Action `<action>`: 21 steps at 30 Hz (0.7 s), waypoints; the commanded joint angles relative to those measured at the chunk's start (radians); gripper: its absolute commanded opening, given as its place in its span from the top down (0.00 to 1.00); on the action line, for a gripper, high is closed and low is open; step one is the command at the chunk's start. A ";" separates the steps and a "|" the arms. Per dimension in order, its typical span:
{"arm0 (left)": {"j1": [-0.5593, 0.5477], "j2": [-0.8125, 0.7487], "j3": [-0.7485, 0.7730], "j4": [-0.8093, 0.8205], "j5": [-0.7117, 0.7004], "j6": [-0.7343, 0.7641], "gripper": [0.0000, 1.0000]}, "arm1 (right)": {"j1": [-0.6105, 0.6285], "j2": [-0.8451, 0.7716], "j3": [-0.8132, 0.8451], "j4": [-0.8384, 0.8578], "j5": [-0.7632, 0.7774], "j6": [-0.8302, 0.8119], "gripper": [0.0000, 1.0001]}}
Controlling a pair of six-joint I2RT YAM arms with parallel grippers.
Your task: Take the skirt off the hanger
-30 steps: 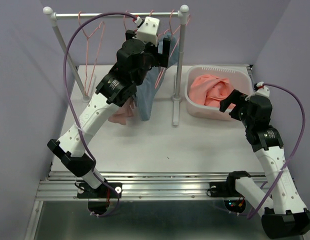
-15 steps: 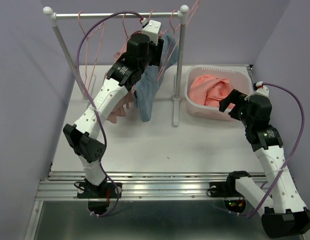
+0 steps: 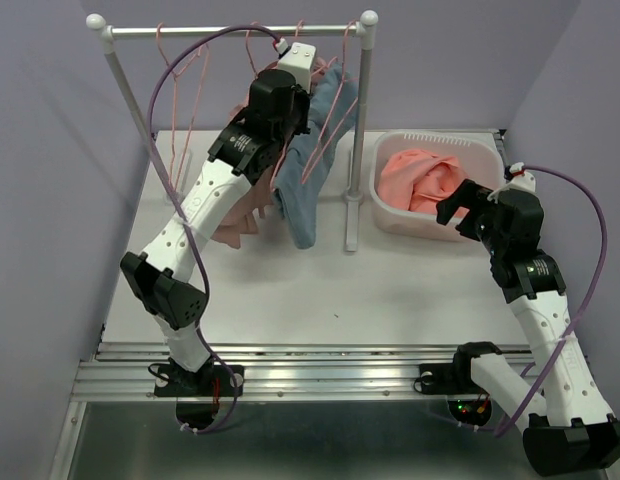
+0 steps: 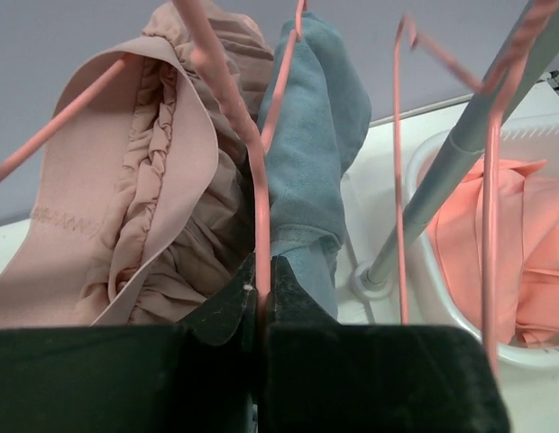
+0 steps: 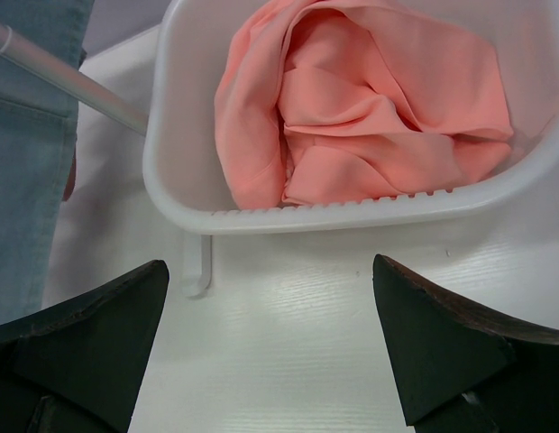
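Left hand (image 4: pixel 261 290): jaws together, clamped on pink hanger (image 4: pixel 227 99) wire.
Beige skirt (image 4: pixel 153 180): draped on that hanger, 11 o'clock of tabletop (image 3: pixel 390 280), beside blue garment (image 4: pixel 311 135).
Right hand (image 5: pixel 270 302): jaws apart, facing basket (image 5: pixel 159 162) at 2 o'clock.

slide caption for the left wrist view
Left gripper shut on a pink hanger wire, beige garment and blue garment hanging behind.

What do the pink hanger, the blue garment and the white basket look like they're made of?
The pink hanger: thin rod, smooth and glossy, probably coated wire or plastic. The blue garment: woven cloth, matte, likely denim by its faded blue and stitched seam. The white basket: rigid moulded plastic, smooth satin surface, slotted rim.
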 commanded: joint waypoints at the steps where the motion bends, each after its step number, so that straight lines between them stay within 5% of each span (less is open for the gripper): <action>1: -0.001 -0.166 0.001 0.130 -0.003 -0.011 1.00 | -0.005 -0.013 -0.012 0.061 -0.049 -0.021 0.00; 12: -0.061 -0.344 -0.105 0.144 -0.076 -0.048 1.00 | -0.005 -0.031 -0.020 0.081 -0.162 -0.037 0.00; 21: -0.135 -0.559 -0.444 0.159 -0.247 -0.218 1.00 | -0.005 -0.079 -0.038 0.096 -0.389 -0.135 0.00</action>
